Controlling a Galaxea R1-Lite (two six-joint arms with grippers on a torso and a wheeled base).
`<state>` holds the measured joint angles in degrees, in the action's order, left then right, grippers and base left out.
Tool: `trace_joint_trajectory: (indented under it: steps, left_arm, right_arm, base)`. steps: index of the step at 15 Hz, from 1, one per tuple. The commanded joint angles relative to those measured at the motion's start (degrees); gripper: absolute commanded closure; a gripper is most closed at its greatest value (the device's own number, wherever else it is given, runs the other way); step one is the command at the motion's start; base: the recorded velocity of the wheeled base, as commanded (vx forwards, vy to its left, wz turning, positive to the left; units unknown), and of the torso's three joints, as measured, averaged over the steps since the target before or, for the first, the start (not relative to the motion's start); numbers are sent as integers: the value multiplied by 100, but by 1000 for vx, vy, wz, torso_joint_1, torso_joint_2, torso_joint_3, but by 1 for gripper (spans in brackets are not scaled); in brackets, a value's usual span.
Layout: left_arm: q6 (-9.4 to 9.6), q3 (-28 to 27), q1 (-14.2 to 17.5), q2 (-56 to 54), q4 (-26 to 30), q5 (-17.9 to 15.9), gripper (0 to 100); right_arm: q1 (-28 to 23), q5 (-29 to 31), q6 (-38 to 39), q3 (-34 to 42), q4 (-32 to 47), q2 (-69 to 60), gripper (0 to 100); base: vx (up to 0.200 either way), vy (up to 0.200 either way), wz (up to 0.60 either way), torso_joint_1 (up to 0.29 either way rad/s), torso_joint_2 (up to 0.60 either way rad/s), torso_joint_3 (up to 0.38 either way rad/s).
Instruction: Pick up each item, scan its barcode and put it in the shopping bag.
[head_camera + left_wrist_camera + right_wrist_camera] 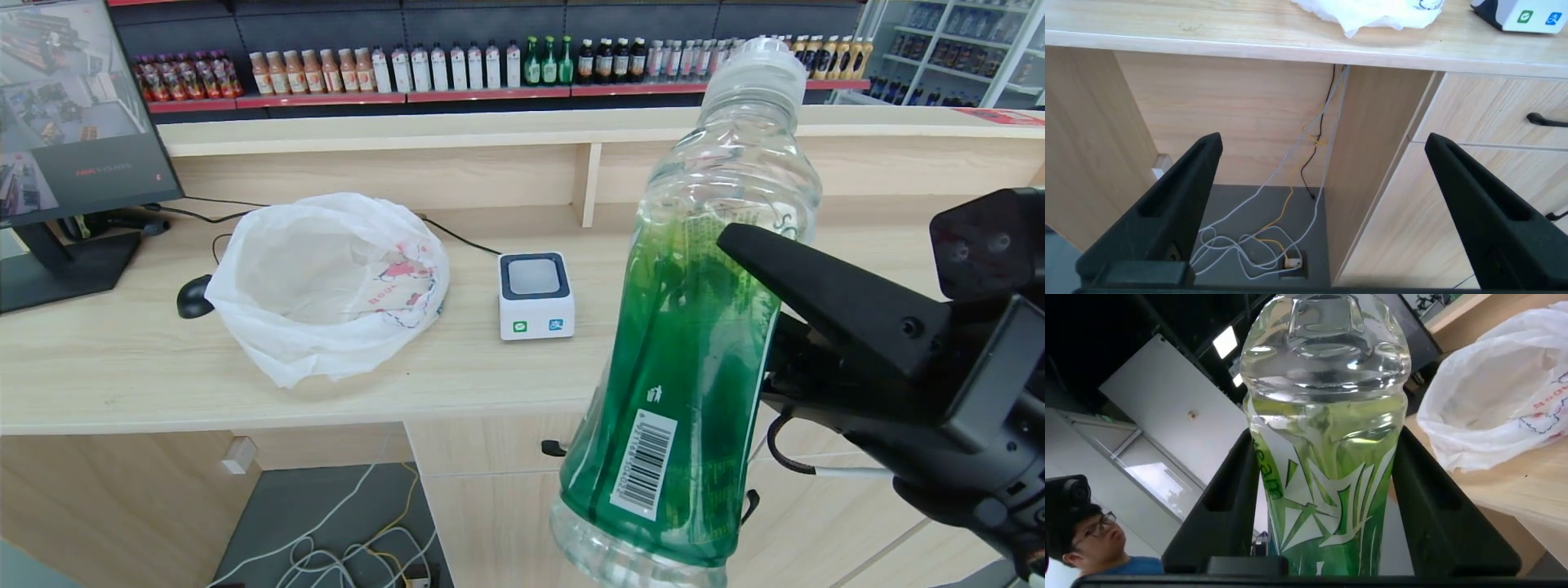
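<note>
A clear bottle with a green label (694,343) is held up close in front of the counter, its barcode sticker facing me, with my right gripper (763,322) shut on its middle. In the right wrist view the bottle (1327,449) stands between the two black fingers (1229,498). The white barcode scanner (535,294) sits on the wooden counter (122,367), left of the bottle. The white shopping bag (326,278) lies open further left. My left gripper (1323,212) is open about level with the counter top, holding nothing.
A monitor (73,106) and a black mouse (193,296) stand at the counter's left end. A raised wooden ledge (490,131) runs behind, with shelves of bottles (490,65) beyond. Loose cables (326,547) lie on the floor under the counter. Drawers (1503,122) are below.
</note>
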<state>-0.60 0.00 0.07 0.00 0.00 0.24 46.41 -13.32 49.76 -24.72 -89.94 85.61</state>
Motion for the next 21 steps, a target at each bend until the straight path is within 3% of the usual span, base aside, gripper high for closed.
trace_joint_trajectory:
  steps: [1, 5, 9, 18, 21]
  left_arm:
    - [-2, 0, 1, 0, 0, 2, 0]
    - [-2, 0, 1, 0, 0, 2, 0]
    - [-2, 0, 1, 0, 0, 2, 0]
    - [-2, 0, 1, 0, 0, 2, 0]
    - [7, 0, 1, 0, 0, 2, 0]
  right_arm:
    - [8, -4, -2, -15, -6, 8, 100]
    - [0, -4, -125, -33, -6, 8, 100]
    - [0, -4, -731, 3, -6, 78, 100]
    - [0, 93, -3623, -428, -6, 790, 100]
    - [8, 814, -4422, -507, -6, 843, 100]
  base:
    - [0, 0, 0, 0, 0, 0]
    - [0, 0, 0, 0, 0, 0]
    - [0, 0, 0, 0, 0, 0]
    - [0, 0, 0, 0, 0, 0]
    - [0, 0, 0, 0, 0, 0]
